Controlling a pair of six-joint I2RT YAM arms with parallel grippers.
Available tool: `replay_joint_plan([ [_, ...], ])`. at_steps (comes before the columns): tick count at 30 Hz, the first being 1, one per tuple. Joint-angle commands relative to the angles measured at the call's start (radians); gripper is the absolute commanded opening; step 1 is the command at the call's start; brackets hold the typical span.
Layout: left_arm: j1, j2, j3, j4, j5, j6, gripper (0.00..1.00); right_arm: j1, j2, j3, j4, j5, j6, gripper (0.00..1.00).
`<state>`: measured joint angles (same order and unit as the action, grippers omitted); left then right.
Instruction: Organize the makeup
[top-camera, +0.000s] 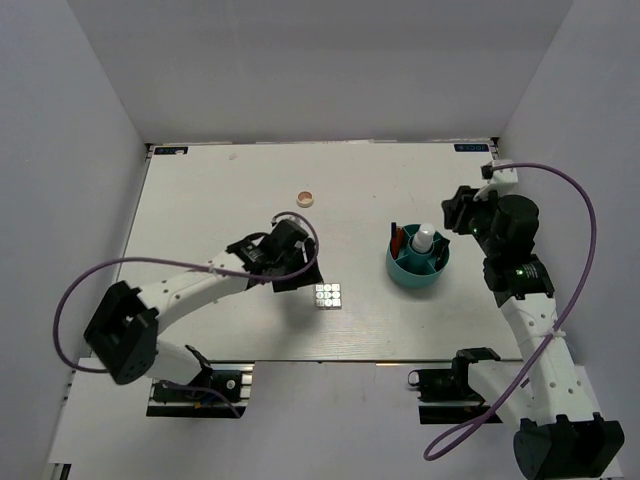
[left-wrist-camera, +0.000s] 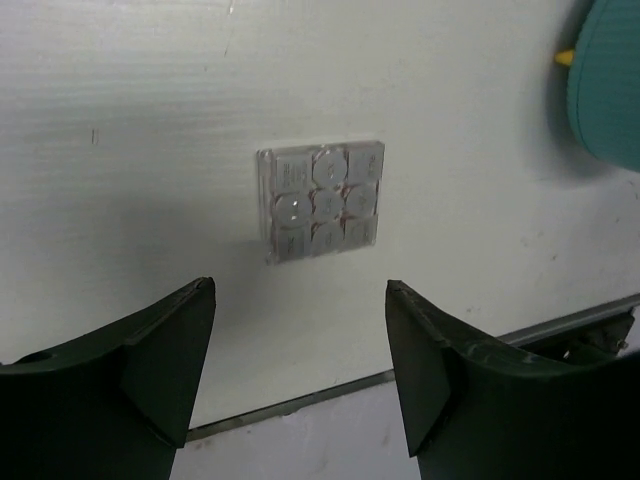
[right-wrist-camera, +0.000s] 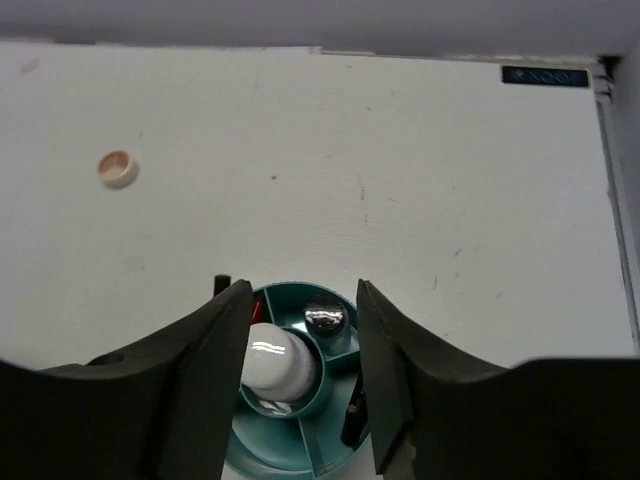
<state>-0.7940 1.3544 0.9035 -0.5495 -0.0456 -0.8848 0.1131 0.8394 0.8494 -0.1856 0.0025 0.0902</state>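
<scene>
A square palette (top-camera: 328, 296) with white pans lies flat on the table, just right of my left gripper (top-camera: 297, 275). In the left wrist view the palette (left-wrist-camera: 320, 200) lies ahead of the left gripper (left-wrist-camera: 298, 285), which is open and empty. A teal divided tub (top-camera: 417, 262) holds a white bottle (top-camera: 425, 240) and red-and-black pencils (top-camera: 398, 240). My right gripper (top-camera: 458, 215) is open and empty, hovering right of and above the tub. The right wrist view, between the jaws of the gripper (right-wrist-camera: 302, 285), shows the bottle (right-wrist-camera: 275, 365), a silver-capped vial (right-wrist-camera: 325, 318) and a black tube (right-wrist-camera: 353, 421) in the tub (right-wrist-camera: 266, 446). A round peach compact (top-camera: 307, 198) sits alone farther back.
The compact also shows in the right wrist view (right-wrist-camera: 118, 168), far left of the tub. The table's near edge (left-wrist-camera: 300, 400) runs just below the palette. The tub's side shows at the right edge of the left wrist view (left-wrist-camera: 605, 90). White walls enclose the table.
</scene>
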Motion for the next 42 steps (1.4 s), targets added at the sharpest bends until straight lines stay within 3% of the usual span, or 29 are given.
replay_joint_plan([
  [1, -0.002, 0.116, 0.150, -0.143, -0.040, 0.024, 0.79, -0.001, 0.012, 0.059, -0.018, -0.248, -0.079, 0.54],
  [3, -0.014, 0.230, 0.260, -0.202, -0.062, 0.024, 0.82, 0.000, 0.032, 0.077, -0.017, -0.291, -0.083, 0.64],
  [5, -0.014, 0.299, 0.343, -0.268, -0.062, 0.020, 0.84, -0.001, 0.047, 0.083, -0.012, -0.318, -0.086, 0.67],
  [11, -0.033, 0.448, 0.442, -0.323, -0.053, 0.007, 0.96, 0.000, 0.058, 0.071, 0.018, -0.340, -0.086, 0.68],
  [20, -0.083, 0.587, 0.563, -0.345, -0.040, 0.021, 0.98, -0.003, 0.059, 0.031, 0.058, -0.342, -0.044, 0.68],
  [31, -0.126, 0.647, 0.574, -0.372, -0.082, 0.015, 0.98, -0.001, 0.044, 0.004, 0.064, -0.329, -0.029, 0.68],
  [42, -0.136, 0.594, 0.577, -0.412, -0.180, -0.034, 0.98, -0.001, 0.032, -0.003, 0.058, -0.328, -0.024, 0.68],
])
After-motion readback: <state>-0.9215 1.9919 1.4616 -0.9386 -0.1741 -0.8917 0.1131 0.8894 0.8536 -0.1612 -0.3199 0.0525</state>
